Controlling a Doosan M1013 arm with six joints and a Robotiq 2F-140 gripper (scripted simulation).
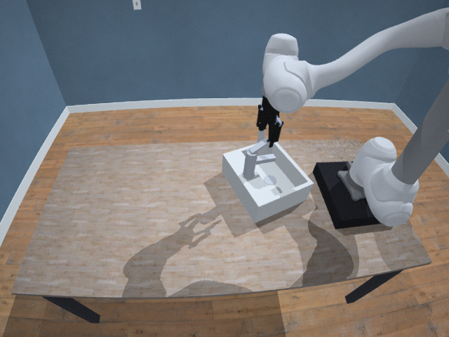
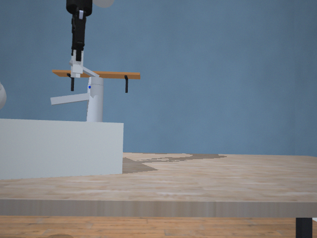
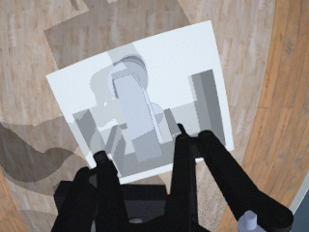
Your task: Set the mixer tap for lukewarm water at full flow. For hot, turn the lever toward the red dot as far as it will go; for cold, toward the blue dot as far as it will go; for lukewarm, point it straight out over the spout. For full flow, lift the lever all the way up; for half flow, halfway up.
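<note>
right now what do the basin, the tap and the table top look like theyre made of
Basin: matte white, flat-sided block, like ceramic or cast resin; no gloss to settle it.
Tap: pale grey, smooth, dull, perhaps brushed metal or plastic; its lever matches.
Table top: pale wood planking with visible grain, likely laminate or butcher block.

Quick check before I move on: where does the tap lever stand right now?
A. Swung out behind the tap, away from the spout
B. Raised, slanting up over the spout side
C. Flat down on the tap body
B: in the exterior view the lever slants upward from the tap body on the same side as the spout, its raised end between the fingers of the gripper.
</note>
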